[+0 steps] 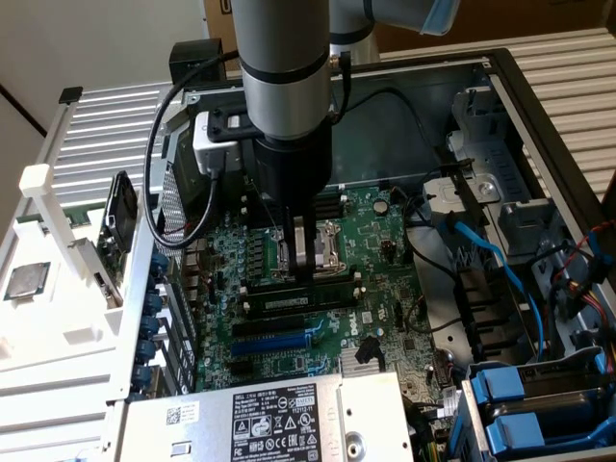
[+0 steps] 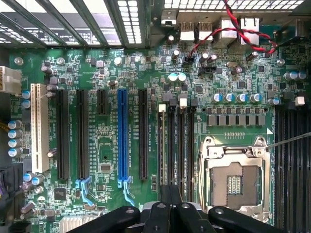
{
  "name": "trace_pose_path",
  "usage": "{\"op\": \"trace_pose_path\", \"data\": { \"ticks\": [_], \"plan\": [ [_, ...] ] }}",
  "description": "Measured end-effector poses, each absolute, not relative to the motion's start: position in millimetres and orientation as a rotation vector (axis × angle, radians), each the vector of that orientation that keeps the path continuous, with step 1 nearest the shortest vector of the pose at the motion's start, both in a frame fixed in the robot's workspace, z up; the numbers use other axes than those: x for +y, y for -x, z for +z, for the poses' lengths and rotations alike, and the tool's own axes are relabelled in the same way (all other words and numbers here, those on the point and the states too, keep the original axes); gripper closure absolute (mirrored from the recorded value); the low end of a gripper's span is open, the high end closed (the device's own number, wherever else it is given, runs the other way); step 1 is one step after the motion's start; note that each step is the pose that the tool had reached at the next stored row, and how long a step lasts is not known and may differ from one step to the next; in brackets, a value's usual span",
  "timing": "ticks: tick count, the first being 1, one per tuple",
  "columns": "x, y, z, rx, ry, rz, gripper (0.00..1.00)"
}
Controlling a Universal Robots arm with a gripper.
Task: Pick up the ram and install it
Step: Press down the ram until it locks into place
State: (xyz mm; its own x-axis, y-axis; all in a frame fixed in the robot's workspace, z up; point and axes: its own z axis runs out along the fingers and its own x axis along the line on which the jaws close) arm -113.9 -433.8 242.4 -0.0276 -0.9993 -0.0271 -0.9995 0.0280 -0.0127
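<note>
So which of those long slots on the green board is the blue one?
The bright blue plastic slot; its long neighbours are black, one white.

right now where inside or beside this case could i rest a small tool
The white ribbed rack beside the case has bare top near the loose processor chip. The power supply's labelled lid is flat and free. The motherboard is crowded: the claw sits at the slots, and cables crowd the drive side.

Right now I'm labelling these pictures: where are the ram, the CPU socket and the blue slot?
ram [image 1: 298,301]: exterior view, middle of its top edge.
CPU socket [image 2: 235,183]: wrist view, centre of the contact field.
blue slot [image 2: 122,138]: wrist view, middle of its length.
</note>
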Motion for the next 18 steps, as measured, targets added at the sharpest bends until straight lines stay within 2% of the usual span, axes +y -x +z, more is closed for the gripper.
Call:
{"op": "trace_pose_path", "data": {
  "ticks": [5,18],
  "plan": [
    [-433.7,114.0,255.4,2.232,2.171,0.015,0.89],
    [-433.7,114.0,255.6,2.348,2.044,0.013,0.89]
  ]
}}
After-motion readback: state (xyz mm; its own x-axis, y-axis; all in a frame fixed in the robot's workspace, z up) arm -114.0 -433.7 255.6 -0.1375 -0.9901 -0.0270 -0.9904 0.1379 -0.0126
